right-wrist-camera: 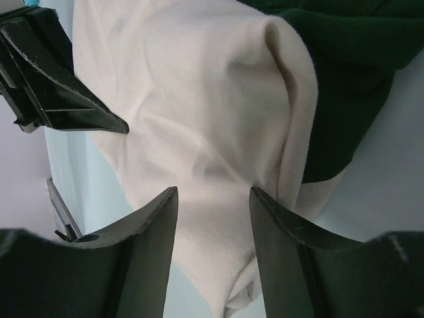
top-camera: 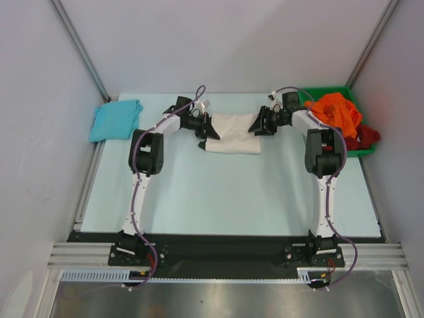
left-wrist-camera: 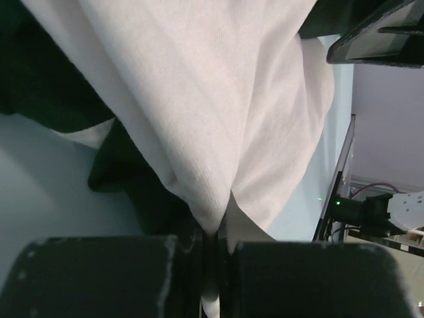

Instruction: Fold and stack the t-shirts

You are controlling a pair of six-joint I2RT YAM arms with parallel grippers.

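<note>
Bases of both arms sit at the near edge of the table point(top-camera: 218, 192); both arms reach forward to the far middle, where the cream shirt point(top-camera: 235, 139) lies partly folded.

Left gripper point(left-wrist-camera: 213, 242): clenched on a ridge of cream cloth at the shirt's left edge. The fabric rises out of the shut fingers in a taut pleat, with a dark green sleeve point(left-wrist-camera: 53, 93) tucked just beside it.

Right gripper point(right-wrist-camera: 213, 218): jaws apart, straddling the cream cloth at the shirt's right edge. The cloth runs between the fingers but is not pinched.

Step in hand, as I judge it: secure both side edges before carrying the next fold over. Only the left side is secured.
- The right jaws should come down onto the doubled edge, not a single layer, so the fold does not peel open when lifted.
- Aim to match the left grip's position along the shirt, or the crease will likely run skewed.
- Lift both sides together and low; an uneven pull would probably drag the sleeve out.

Farther back on the left, a teal shirt point(top-camera: 116, 120) lies folded right beside the left arm's elbow, the likely stack site. At the far right, an orange shirt point(top-camera: 336, 111) and a dark red shirt point(top-camera: 368, 136) are heaped in the green bin point(top-camera: 361, 151), not yet folded.
</note>
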